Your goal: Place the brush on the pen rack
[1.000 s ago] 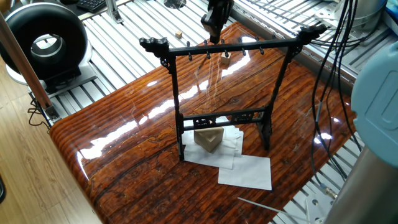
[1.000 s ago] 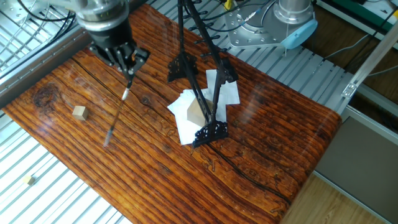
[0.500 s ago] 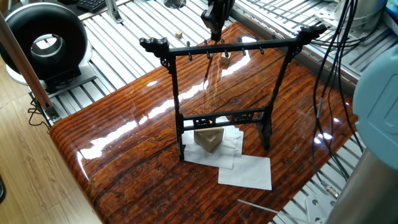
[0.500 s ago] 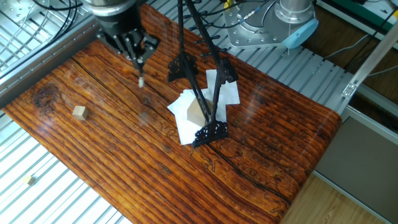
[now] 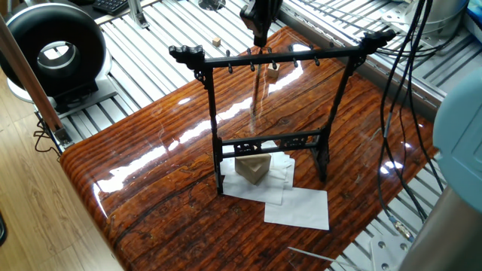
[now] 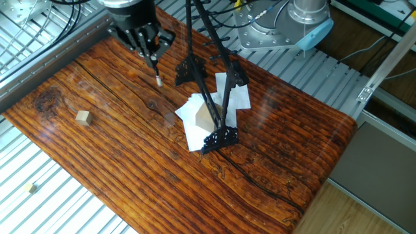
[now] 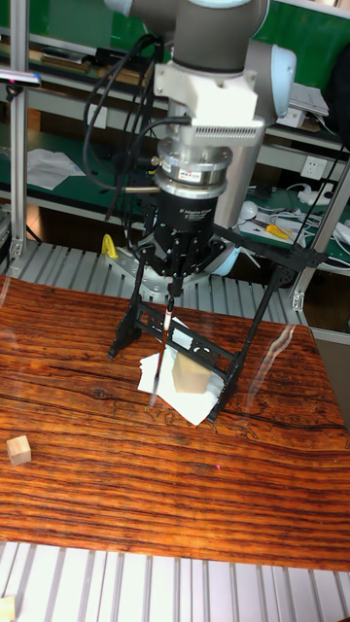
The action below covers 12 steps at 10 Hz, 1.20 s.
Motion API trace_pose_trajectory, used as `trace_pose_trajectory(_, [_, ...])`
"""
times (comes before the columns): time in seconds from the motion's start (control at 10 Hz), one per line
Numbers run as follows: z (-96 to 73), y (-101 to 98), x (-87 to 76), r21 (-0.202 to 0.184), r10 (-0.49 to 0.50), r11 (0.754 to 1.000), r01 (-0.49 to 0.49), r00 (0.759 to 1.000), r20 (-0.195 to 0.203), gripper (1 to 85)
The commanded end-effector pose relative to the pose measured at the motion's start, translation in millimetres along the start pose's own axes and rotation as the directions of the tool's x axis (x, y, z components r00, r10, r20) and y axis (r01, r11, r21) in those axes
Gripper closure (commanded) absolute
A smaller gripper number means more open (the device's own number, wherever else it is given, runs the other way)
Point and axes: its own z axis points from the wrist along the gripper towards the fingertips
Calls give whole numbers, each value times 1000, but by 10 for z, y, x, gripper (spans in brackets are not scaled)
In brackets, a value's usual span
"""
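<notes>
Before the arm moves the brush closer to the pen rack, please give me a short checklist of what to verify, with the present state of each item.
1. End effector grips the brush at its top end: ok.
2. Brush hangs about vertical, tip down, clear of the table: ok.
3. Pen rack stands upright on its feet: ok.
4. Pegs on the top crossbar are free: ok, nothing hangs on them.
5. Brush has a hanging loop ready for a peg: cannot tell, too small to see.
6. Brush top is lined up with one peg: cannot tell; the views do not settle how far apart they are.
</notes>
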Motion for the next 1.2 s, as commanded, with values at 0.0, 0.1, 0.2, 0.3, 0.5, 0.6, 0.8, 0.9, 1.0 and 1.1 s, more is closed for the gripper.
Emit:
trace_pose_trajectory(0.0, [-90, 135, 34, -8, 15, 1000, -15, 1000, -3, 847])
trace_pose_trajectory(0.1, [-115, 146, 38, 5, 13, 1000, -13, 1000, -1, 847])
trace_pose_trajectory(0.2, [-142, 130, 41, 29, 3, 1000, -3, 1000, 0, 847])
trace_pose_trajectory(0.3, [-164, 174, 57, 26, 8, 1000, -8, 1000, 1, 847])
trace_pose_trajectory(0.5, [-192, 205, 80, 33, 8, 999, -8, 1000, -1, 847])
trace_pose_trajectory(0.6, [-191, 204, 76, 34, 6, 999, -6, 1000, 0, 847])
trace_pose_trajectory(0.8, [-190, 192, 70, 37, -3, 999, 3, 1000, 0, 847])
trace_pose_trajectory(0.9, [-196, 214, 84, 35, -15, 999, 15, 1000, -8, 847])
trace_pose_trajectory(1.0, [-209, 213, 99, 45, -16, 999, 17, 1000, -17, 847])
trace_pose_trajectory(1.1, [-226, 214, 105, 55, -15, 998, 17, 1000, -20, 847])
